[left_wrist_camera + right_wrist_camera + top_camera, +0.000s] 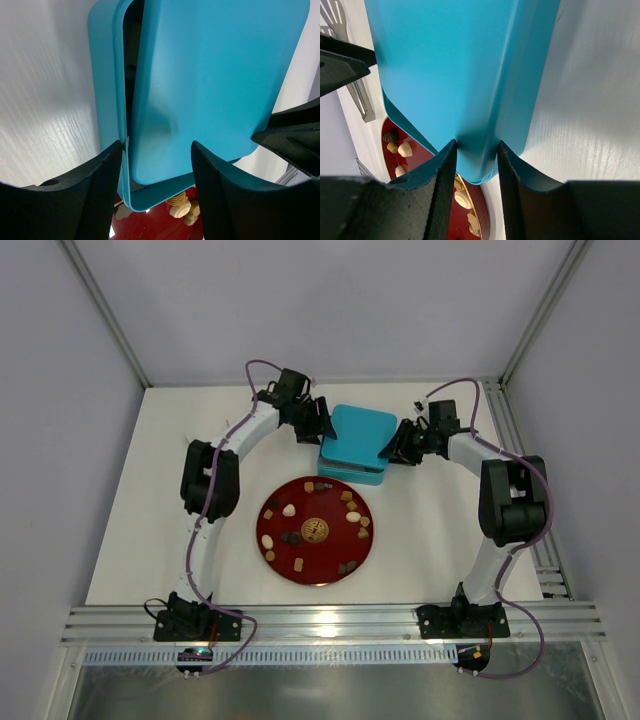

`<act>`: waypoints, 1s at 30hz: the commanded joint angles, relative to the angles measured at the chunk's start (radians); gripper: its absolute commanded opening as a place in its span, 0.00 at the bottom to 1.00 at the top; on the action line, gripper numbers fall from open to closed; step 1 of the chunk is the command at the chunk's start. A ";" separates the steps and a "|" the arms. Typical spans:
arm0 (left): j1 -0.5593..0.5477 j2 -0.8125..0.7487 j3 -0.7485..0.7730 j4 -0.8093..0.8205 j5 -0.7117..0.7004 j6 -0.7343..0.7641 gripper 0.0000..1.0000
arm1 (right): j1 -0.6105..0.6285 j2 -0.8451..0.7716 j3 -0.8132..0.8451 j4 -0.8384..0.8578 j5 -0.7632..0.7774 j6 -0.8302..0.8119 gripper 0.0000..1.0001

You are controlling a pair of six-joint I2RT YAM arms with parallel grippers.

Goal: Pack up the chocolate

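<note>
Choc (289, 510) on plate (330, 545): tiny, light, prob. slick; we take each by its sides, gently. R gripper (476, 145) pinches lid (358, 430); L gripper (156, 147) straddles it, grip unclear.

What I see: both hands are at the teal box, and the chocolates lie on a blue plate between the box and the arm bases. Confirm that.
One thing is wrong: the plate is red, not blue, as the top external view shows. The rest holds: the left hand and right hand are at the teal box, and the chocolates lie on that plate between the box and the arm bases.
</note>
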 commanded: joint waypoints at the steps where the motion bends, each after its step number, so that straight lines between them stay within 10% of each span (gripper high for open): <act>1: -0.010 -0.037 -0.019 0.013 0.020 0.011 0.57 | 0.004 0.024 0.023 -0.015 -0.045 -0.015 0.38; 23: -0.010 -0.040 -0.029 0.017 0.017 0.019 0.57 | -0.007 -0.013 -0.041 -0.049 -0.125 -0.081 0.37; 30: -0.010 -0.037 -0.028 0.003 0.010 0.028 0.57 | -0.007 -0.027 -0.039 -0.065 -0.080 -0.081 0.51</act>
